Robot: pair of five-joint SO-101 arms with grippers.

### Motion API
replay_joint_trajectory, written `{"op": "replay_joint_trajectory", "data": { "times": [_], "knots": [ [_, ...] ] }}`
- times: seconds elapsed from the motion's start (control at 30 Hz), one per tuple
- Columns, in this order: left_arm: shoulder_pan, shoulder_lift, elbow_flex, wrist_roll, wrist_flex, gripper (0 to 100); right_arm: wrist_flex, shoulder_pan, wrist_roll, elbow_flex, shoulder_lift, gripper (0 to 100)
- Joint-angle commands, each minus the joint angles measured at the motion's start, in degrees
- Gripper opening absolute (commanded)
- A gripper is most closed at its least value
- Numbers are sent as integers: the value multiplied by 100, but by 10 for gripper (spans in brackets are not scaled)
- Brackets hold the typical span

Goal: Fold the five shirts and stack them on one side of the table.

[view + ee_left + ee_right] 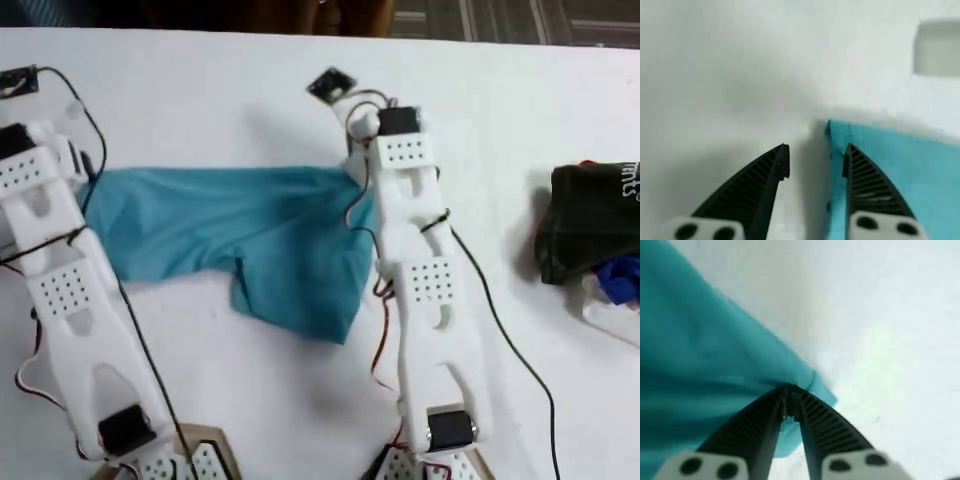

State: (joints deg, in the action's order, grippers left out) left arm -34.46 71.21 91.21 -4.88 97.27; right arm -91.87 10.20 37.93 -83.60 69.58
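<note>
White desk point(250, 400) under everything. Across its middle, a teal shirt point(250, 235), spread wide and wrinkled between the two arms, with one broad flap reaching toward the near edge. At the shirt's left end, the left arm point(60, 290), stretched from the near edge toward the far one; at the shirt's right end, the right arm point(425, 290), stretched the same way and covering a strip of the cloth. Close to the right edge of the desk, well apart from the teal shirt, a dark folded pile point(585, 225), with a bit of blue cloth point(622, 275) touching its near side. Left pincer point(816, 152) spread apart, low over the shirt's left corner: one black ribbed finger above bare desk, the other above the teal cloth, the shirt's edge running up the gap between them. Nothing gripped there; contact with the cloth impossible to tell. Right pincer point(791, 390) closed tight, tips together and clamped on the teal shirt at a corner of its right end, a small tab of cloth sticking out just past the tips, bare desk beyond.
</note>
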Motion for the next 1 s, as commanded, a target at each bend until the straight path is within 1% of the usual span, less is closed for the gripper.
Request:
{"op": "replay_joint_trajectory", "data": {
  "times": [0.0, 0.07, 0.13, 0.2, 0.3, 0.37, 0.43, 0.5, 0.63, 0.73, 0.83, 0.97],
  "knots": [
    [53, -976, -48, 26, 545, 195, -224, -31, 44, -659, -84, 18],
    [26, -1380, -347, 35, 536, 195, -338, -13, 44, -914, -84, 18],
    [97, -1916, -910, 35, 536, 195, -470, -4, 44, -1160, -84, 18],
    [290, -2541, -1930, 35, 545, 195, -602, 13, 44, -1240, -110, 18],
    [642, -3437, -3837, 35, 519, 195, -910, 13, 44, -1204, -242, 18],
    [730, -3903, -4848, 26, 492, 195, -954, -4, 18, -1204, -356, 18],
    [738, -4167, -5481, 26, 431, 195, -963, -31, 18, -1196, -576, 18],
    [659, -4185, -5824, 26, 325, 195, -963, -22, 18, -1187, -804, 18],
    [545, -3727, -6105, 26, 18, 195, -963, 57, 18, -1187, -1138, 18],
    [545, -3112, -5851, 9, 0, 195, -971, 48, 18, -1178, -1226, 18],
    [413, -2418, -5174, 26, 70, 195, -971, 40, 18, -1178, -1226, 18],
    [79, -1644, -3855, 9, 404, 195, -971, 40, 18, -1178, -1226, 18]
  ]
}}
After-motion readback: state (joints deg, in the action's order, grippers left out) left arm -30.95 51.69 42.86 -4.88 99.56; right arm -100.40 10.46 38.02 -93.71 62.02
